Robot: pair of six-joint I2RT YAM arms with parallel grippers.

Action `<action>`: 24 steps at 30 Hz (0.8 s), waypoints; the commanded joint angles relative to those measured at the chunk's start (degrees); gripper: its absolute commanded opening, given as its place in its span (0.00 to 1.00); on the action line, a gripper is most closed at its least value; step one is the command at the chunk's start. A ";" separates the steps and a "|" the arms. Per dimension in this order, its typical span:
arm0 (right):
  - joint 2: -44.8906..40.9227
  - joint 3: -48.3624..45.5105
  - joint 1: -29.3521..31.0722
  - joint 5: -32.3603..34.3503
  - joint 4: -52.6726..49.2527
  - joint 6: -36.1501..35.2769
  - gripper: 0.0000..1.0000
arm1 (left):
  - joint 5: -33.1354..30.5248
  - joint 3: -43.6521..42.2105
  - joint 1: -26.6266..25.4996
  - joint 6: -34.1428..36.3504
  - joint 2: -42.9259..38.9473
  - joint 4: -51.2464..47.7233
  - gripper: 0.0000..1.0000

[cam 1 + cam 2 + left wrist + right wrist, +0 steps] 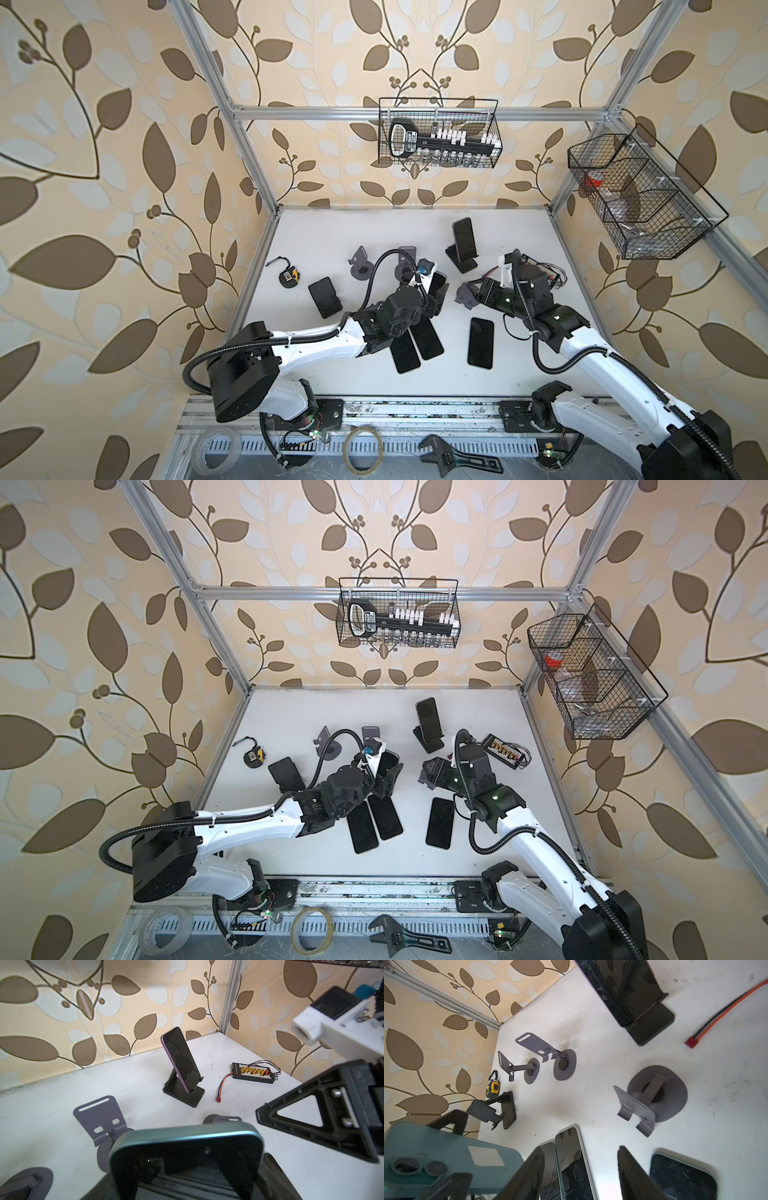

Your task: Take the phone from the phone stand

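- Leaf-papered walls close in a white surface (332, 376); nearest, past its front rail, lies a wrench (455, 457).
- Farther in, a pair of phones (415, 347) lies flat side by side, with a single phone (481, 343) flat to their right.
- From the near left corner the left arm stretches low toward the middle. The left hand (435, 297) is clamped on the long edges of the teal phone (187, 1145) and holds it tilted, clear of the surface.
- From the near right the right arm comes in bent. The right hand (465, 293) points across at the left hand, near the teal phone. Its fingers (529, 1167) stand a little apart and grip nothing.
- Just beyond the hands a grey stand (652, 1101) shows a bare plate.
- Left of it stand two more grey stands (546, 1057) and a folding black holder (325, 296).
- Farther back a purple phone (180, 1059) leans on a black stand (187, 1096), beside a connector board (252, 1073).
- Wire baskets (440, 133) hang on the far walls.
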 commanded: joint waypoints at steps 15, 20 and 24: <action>14.39 7.32 16.31 10.35 3.99 8.90 0.58 | -7.22 -11.31 -0.52 -11.30 -29.04 -19.20 0.55; 21.29 12.44 20.73 11.51 4.82 9.18 0.61 | -7.62 -12.34 -0.47 -11.99 -35.44 -25.58 0.55; 24.85 14.51 23.09 12.58 5.92 9.83 0.61 | -8.31 -12.15 -0.40 -11.71 -39.33 -31.57 0.55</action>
